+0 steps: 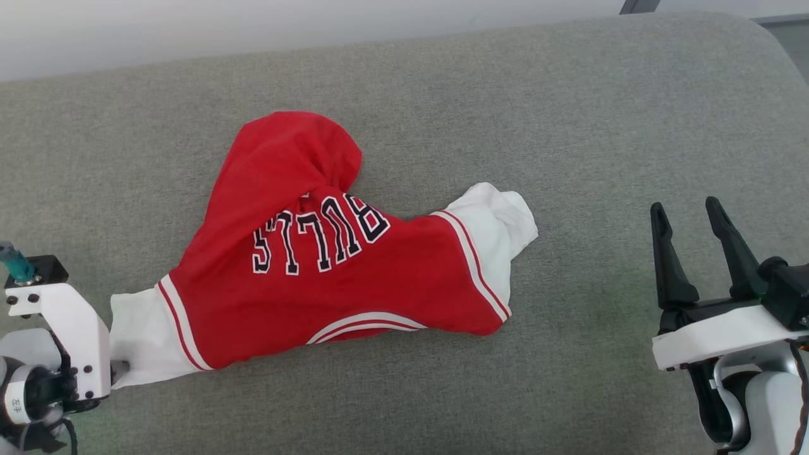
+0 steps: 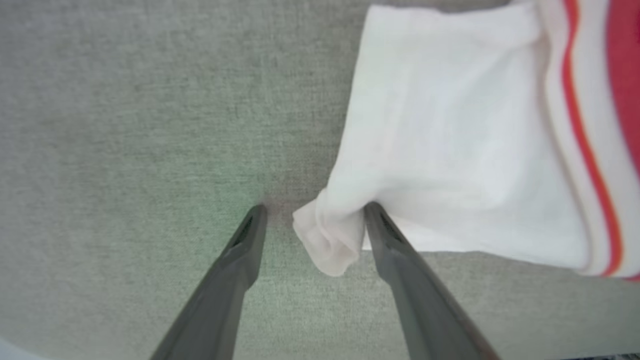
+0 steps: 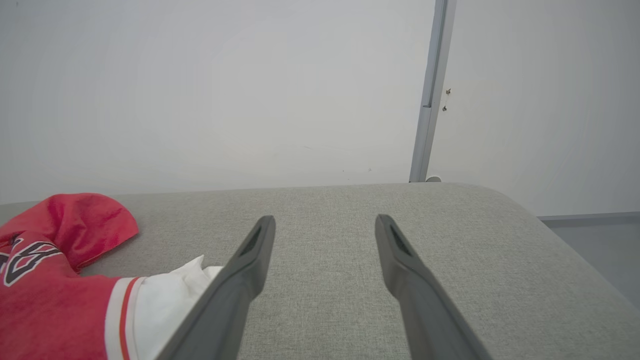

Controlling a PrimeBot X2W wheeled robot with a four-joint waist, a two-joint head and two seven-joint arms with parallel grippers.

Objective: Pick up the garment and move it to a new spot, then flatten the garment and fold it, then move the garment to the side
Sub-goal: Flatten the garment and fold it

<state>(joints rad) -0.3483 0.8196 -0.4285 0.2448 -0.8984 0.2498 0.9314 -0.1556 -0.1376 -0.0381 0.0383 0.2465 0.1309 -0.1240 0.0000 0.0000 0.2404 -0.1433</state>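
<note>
The garment, a red jersey with white sleeves and upside-down "BULLS" lettering, lies crumpled on the grey cushion, its lower part bunched into a hump toward the back. My left gripper is open at the garment's left sleeve. A pinched corner of that white sleeve sits between the fingers, against the right one. My right gripper stands open over bare cushion, well to the right of the other sleeve, with nothing between its fingers. The right wrist view has the garment at its lower left.
The grey cushion's rounded right edge drops to a grey floor. A white wall with a vertical grey strip stands behind the cushion. Bare fabric stretches to the right of and behind the garment.
</note>
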